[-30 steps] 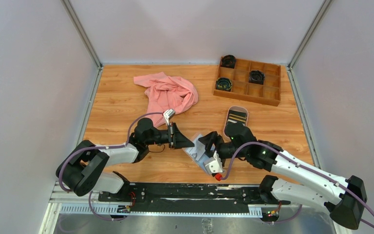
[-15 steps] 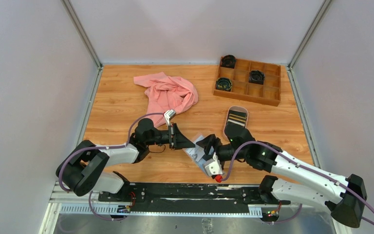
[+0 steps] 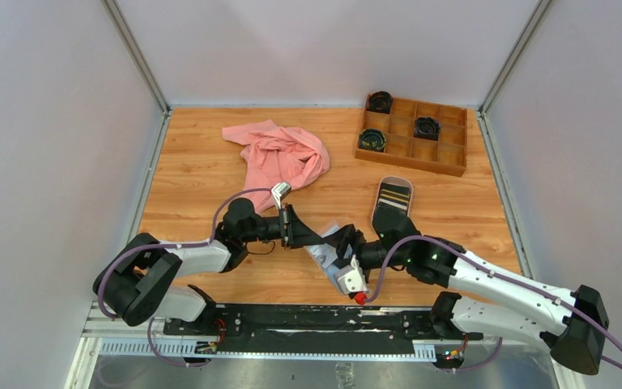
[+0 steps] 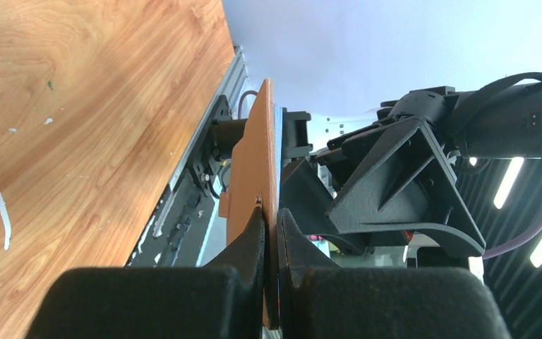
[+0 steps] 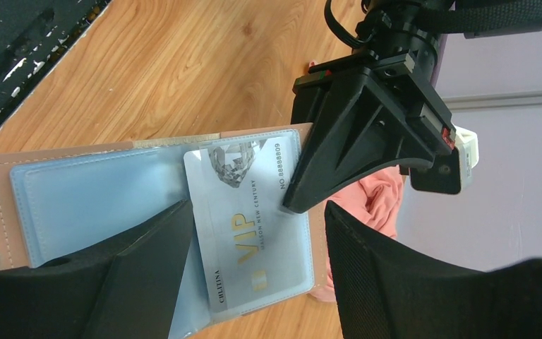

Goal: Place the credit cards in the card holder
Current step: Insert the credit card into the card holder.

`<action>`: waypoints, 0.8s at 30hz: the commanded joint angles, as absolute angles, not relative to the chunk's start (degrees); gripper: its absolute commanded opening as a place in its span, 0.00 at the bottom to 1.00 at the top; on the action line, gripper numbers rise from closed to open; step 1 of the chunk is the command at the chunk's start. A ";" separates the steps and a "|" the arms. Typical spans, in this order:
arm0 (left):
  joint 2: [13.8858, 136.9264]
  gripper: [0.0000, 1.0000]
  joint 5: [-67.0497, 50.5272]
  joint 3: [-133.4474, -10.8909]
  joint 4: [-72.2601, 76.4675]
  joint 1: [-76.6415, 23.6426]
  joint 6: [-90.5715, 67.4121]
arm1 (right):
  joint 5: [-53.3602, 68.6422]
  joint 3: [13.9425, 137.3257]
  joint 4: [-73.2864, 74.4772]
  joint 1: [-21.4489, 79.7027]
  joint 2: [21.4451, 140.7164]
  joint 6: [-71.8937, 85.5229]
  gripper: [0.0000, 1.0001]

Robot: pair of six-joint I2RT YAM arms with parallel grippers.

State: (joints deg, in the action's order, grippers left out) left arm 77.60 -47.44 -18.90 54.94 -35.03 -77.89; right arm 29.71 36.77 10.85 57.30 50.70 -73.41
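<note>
Left end effector (image 4: 269,219): closed narrow, clamped on one edge of the tan-brown card holder (image 5: 77,191), which it presents edge-on in the left wrist view.

Right end effector (image 5: 255,208): jaws wide, one finger either side of a whitish-grey card (image 5: 243,176) marked VIP. Contact with the card cannot be confirmed.

The card lies against the light blue inner pockets of the opened holder, partly overlapping them. How far it is seated cannot be determined.

From the overhead view, both end effectors meet over the near centre of the desk (image 3: 194,178), with the holder between them.

Beyond, right of centre: an oval tray (image 3: 392,178) containing a black striped card (image 3: 394,194).

Further back, left: a pink cloth (image 3: 279,158), crumpled.

Far right corner: a wooden compartment box (image 3: 413,147).
</note>
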 commanded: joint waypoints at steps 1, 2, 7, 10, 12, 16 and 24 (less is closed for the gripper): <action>77.00 0.04 -48.43 -17.96 57.83 -35.86 -78.60 | 26.69 36.94 3.10 58.18 51.01 -72.00 0.71; 77.14 0.04 -48.55 -17.86 57.83 -35.86 -78.56 | 26.23 37.11 3.08 58.13 51.06 -71.96 0.70; 77.69 0.05 -48.94 -17.41 57.89 -35.95 -78.15 | 24.54 37.69 3.18 58.09 51.04 -71.72 0.70; 78.06 0.05 -49.41 -17.31 57.88 -35.95 -77.98 | 23.73 37.58 3.25 58.10 51.09 -72.14 0.70; 78.19 0.05 -49.54 -17.16 57.92 -35.95 -77.90 | 23.32 37.76 3.41 58.10 51.28 -72.01 0.70; 78.40 0.00 -49.48 -17.05 57.12 -35.95 -77.06 | 24.06 38.74 6.75 58.07 50.91 -72.42 0.71; 75.91 0.00 -45.71 -17.95 48.26 -34.52 -69.31 | 28.55 44.56 23.14 58.02 47.25 -73.42 0.83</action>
